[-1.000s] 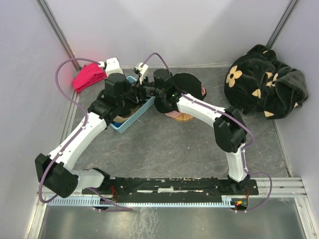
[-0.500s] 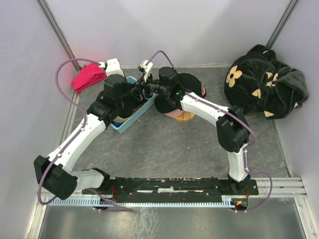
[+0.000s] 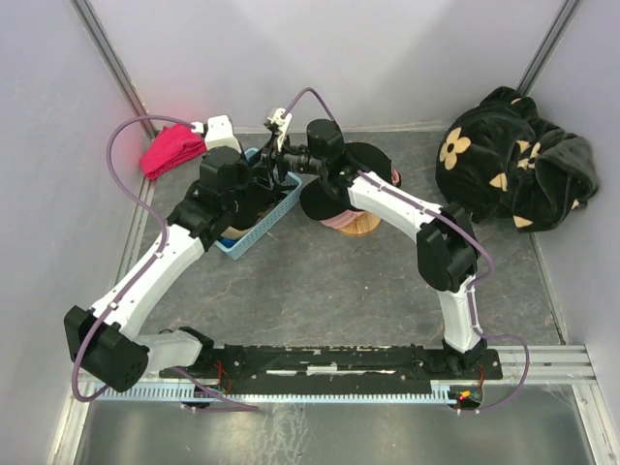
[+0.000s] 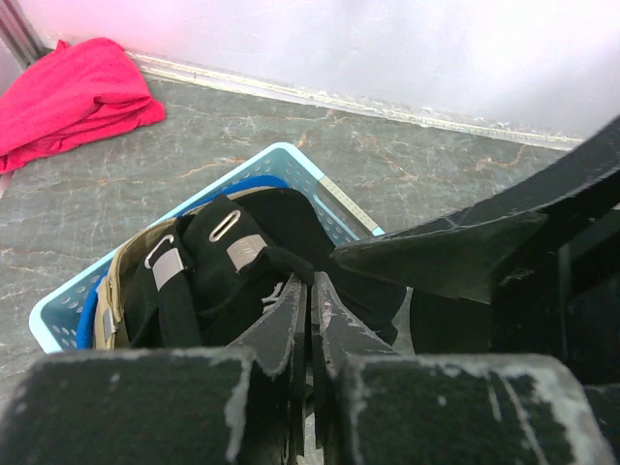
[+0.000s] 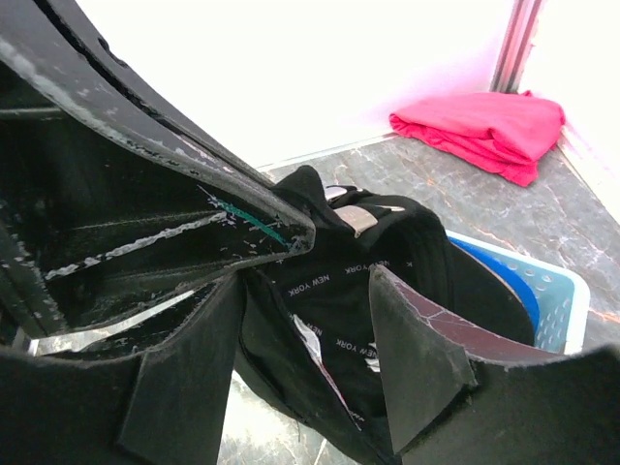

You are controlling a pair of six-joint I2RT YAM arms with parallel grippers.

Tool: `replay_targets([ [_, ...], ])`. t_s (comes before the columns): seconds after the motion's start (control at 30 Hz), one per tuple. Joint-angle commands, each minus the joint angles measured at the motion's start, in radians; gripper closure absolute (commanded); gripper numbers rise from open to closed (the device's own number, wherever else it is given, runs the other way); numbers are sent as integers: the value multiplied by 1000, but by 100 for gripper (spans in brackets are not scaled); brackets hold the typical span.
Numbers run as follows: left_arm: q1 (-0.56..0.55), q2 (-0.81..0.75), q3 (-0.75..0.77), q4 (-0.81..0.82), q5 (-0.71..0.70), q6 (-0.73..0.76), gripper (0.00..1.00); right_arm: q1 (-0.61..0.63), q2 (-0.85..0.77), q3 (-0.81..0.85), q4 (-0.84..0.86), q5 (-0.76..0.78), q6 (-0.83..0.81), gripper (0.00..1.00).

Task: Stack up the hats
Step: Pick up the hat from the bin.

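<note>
A folded red-pink cloth bundle (image 3: pixel 172 150) lies in the back left corner of the grey marbled table (image 3: pixel 339 291), close against the pale lavender wall (image 3: pixel 387 58). Just beside it, toward the middle, stands a light blue plastic basket (image 3: pixel 260 234) with slotted sides, set at an angle. A big crumpled heap of black plush fabric with beige flowers (image 3: pixel 513 160) fills the back right corner. A ribbed metal rail (image 3: pixel 542 363) runs along the near edge.

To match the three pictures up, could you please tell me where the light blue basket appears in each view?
Top external: light blue basket upper left of centre.
Left wrist: centre-left, holding the black hat.
Right wrist: lower right corner.
Shared landmark: red cloth by the back wall.
</note>
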Motion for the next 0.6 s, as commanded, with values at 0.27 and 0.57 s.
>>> replay_targets([
  [0.27, -2, -16, 15, 107, 2, 39, 97, 2, 27, 30, -7, -102, 20, 43],
  [0.57, 6, -14, -2, 115, -45, -17, 97, 2, 46, 56, -12, -104, 32, 98],
])
